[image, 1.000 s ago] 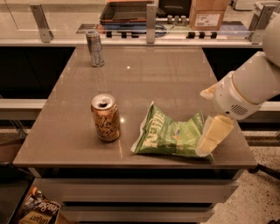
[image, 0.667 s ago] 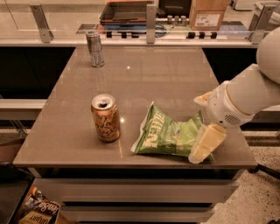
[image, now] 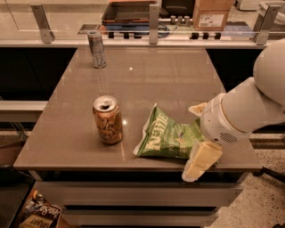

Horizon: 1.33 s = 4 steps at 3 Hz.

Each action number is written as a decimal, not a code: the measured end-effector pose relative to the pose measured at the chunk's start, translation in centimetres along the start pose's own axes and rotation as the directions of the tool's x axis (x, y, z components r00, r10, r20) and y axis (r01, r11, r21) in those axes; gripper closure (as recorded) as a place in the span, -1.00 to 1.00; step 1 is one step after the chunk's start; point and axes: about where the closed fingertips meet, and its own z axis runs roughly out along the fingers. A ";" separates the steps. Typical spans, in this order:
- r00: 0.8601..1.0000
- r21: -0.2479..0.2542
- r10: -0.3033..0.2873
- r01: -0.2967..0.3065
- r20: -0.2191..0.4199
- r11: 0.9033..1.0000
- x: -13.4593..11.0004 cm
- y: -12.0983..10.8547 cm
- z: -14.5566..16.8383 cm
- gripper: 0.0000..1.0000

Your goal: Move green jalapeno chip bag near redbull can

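The green jalapeno chip bag (image: 171, 136) lies flat near the table's front edge, right of centre. The redbull can (image: 96, 49) stands upright at the far left of the table, well away from the bag. My gripper (image: 199, 134) is at the bag's right end, low over the table. It is open, with one cream finger (image: 198, 108) behind the bag's end and the other (image: 201, 161) in front of it, by the table's front edge. The white arm hides the bag's right edge.
A wider orange-gold can (image: 107, 120) stands upright left of the bag. The brown table (image: 147, 80) has a rail with metal posts (image: 154, 18) along its back edge. A cardboard box (image: 212, 13) sits behind the rail.
My gripper has moved left and down toward the bag's right end. The bag and both cans have not moved.
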 end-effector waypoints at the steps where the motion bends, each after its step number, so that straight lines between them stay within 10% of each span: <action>1: 1.000 -0.004 -0.003 0.003 0.009 1.000 -0.7 0.3 1.3 -1.00; 2: 1.000 0.012 -0.001 0.001 0.022 1.000 -0.9 -0.5 2.3 -1.00; 4: 1.000 0.017 -0.006 0.006 0.021 1.000 -1.1 -0.4 2.0 -0.20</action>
